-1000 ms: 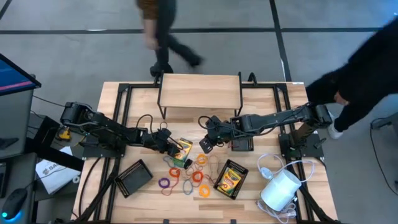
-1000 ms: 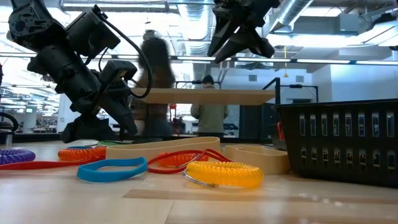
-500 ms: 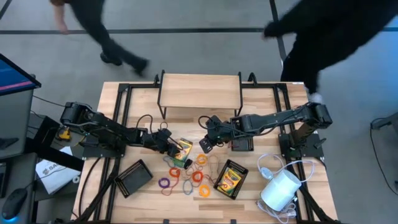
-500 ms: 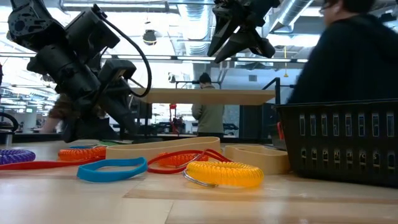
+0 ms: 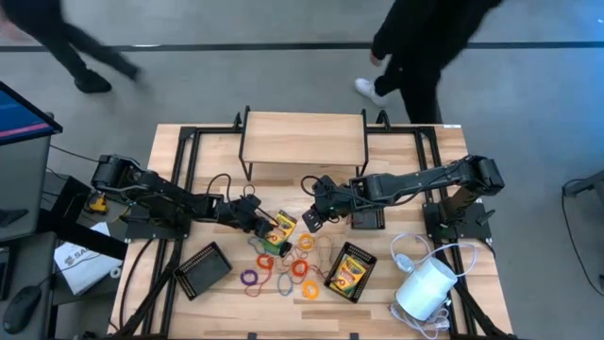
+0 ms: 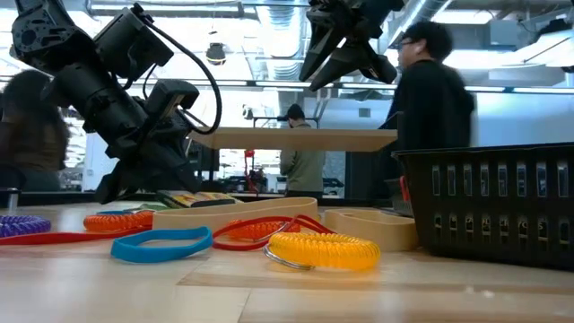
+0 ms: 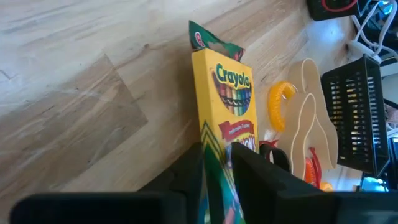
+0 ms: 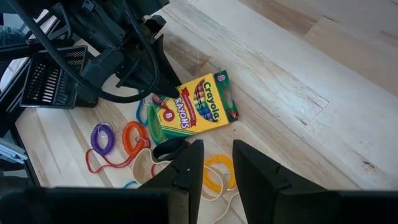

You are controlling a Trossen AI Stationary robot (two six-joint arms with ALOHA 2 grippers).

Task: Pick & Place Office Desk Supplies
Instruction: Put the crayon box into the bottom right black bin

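Observation:
My left gripper (image 5: pixel 261 227) sits low at mid-table and is shut on a yellow-and-green crayon box (image 5: pixel 279 229), which also shows in the right wrist view (image 8: pixel 189 109). My right gripper (image 5: pixel 310 220) hangs open above the table just right of that box, high in the low view (image 6: pixel 345 67), touching nothing. A second crayon box (image 5: pixel 349 269) lies flat toward the near right. Coloured elastic loops (image 5: pixel 283 269) lie scattered near the boxes: a yellow coil (image 6: pixel 323 251), a blue band (image 6: pixel 161 242), an orange coil (image 6: pixel 121 220) and a purple coil (image 6: pixel 22 224). My left gripper pinches the crayon box between its two fingers at the end nearest it (image 7: pixel 216 146), opposite the green flap (image 7: pixel 214 43). The fingers come slanting down from the table's left and lie along the box. The box stretches away, low and almost level; whether it is clear of the table, I cannot tell.
One black mesh tray (image 5: pixel 204 268) lies at the near left, another (image 5: pixel 368 219) under my right arm. A white cylinder with a cord (image 5: pixel 427 288) stands at the near right. A wooden shelf (image 5: pixel 304 140) stands at the far edge. People walk beyond the table.
In the low view my left gripper has drawn back slightly toward the table's left, and the crayon box now shows beside it, low over the loops. My right gripper has kept still. People have walked past behind the table.

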